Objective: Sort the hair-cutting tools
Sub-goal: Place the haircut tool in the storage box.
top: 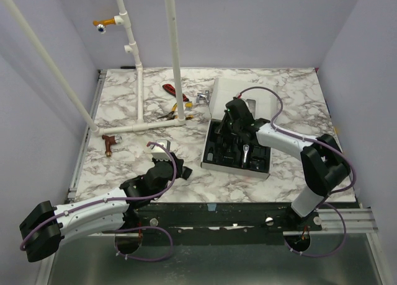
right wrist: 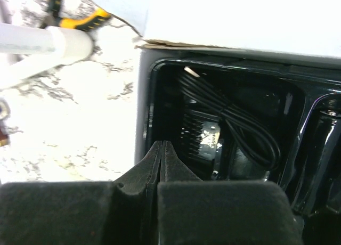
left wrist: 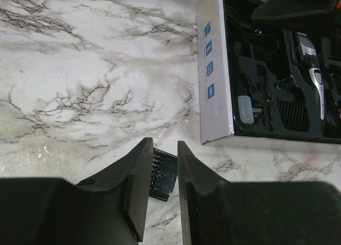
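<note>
A small black comb guard [left wrist: 164, 173] lies on the marble table just left of the box, by its front-left corner; it shows in the top view [top: 185, 171] too. My left gripper [left wrist: 164, 144] is open, its fingers on either side of and above the guard, not closed on it; in the top view it [top: 175, 165] is left of the box. The box's black tray [top: 218, 155] holds a slim clipper with a silver end [left wrist: 311, 74], more black guards and a coiled cable [right wrist: 240, 122]. My right gripper [right wrist: 162, 145] is shut and empty, low over the tray's far-left compartment [top: 228, 125].
The box's white lid [top: 248, 99] stands open behind the tray. A white pipe frame [top: 139, 80] stands at the back left, with red- and yellow-handled tools [top: 173, 99] beside it. A reddish-brown T-shaped piece [top: 110, 141] lies at the left.
</note>
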You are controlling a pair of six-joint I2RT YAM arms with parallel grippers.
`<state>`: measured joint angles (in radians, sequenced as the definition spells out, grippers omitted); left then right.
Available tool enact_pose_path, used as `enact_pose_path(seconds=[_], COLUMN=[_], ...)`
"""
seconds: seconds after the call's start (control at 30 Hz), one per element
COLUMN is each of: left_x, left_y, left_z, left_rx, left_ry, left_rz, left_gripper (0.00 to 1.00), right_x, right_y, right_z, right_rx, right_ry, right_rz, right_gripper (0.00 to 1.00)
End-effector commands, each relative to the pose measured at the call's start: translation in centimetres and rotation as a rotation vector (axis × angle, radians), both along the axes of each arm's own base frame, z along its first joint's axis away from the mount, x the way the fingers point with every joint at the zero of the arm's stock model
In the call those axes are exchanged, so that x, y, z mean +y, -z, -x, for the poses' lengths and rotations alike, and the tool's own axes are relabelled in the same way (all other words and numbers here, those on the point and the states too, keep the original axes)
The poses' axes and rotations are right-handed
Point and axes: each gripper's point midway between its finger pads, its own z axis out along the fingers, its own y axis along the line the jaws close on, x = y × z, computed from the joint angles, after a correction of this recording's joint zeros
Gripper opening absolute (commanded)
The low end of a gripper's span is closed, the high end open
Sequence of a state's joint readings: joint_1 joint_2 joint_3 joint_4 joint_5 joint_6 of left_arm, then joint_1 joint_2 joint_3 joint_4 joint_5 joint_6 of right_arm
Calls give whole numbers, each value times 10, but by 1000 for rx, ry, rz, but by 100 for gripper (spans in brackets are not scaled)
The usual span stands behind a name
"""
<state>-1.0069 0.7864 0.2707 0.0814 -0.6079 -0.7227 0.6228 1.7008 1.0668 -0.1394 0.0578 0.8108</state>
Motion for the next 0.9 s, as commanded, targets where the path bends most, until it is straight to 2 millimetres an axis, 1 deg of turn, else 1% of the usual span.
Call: enact_pose_path(seconds=[0.0,0.17,0.2,0.23,0.3,0.37,0.4,0.43,0.5,0.6,0.87], left_x=[0,-1,-2,-2,-4,-5,-7,-10,-17,-29,-61], left_y=[-3,-4,-4,-5,-6,-6,-7,-7,-9,-11,-9], left_z=[-1,-2,-2,-2,-2,-3,-3,-4,-5,-7,-11], left_rx=[-12,-12,-13,-13,-15,-17,-20,-21,-21,-14,7], left_ry=[5,7,9,10,15,22,26,35,56,90,188], left_rz=[7,4,4,5,5,2,7,5,5,5,-3], left_gripper=[27,27,27,27,27,27,27,27,27,27,27], right_x=[6,3,4,5,6,4,7,7,3,0,-3], right_y=[-37,-38,-36,-30,-14,1,6,9,15,20,40], right_z=[-3,1,3,4,8,11,16,16,16,17,25], right_rx=[-63,-66,-61,-43,5,41,64,68,68,74,119], right_ry=[-5,-6,-23,-40,-68,-87,-115,-124,-128,-141,-192], right_rz=[-53,-50,-46,-33,2,40,36,45,70,103,162], right_gripper=[1,1,1,4,20,31,36,40,45,48,48])
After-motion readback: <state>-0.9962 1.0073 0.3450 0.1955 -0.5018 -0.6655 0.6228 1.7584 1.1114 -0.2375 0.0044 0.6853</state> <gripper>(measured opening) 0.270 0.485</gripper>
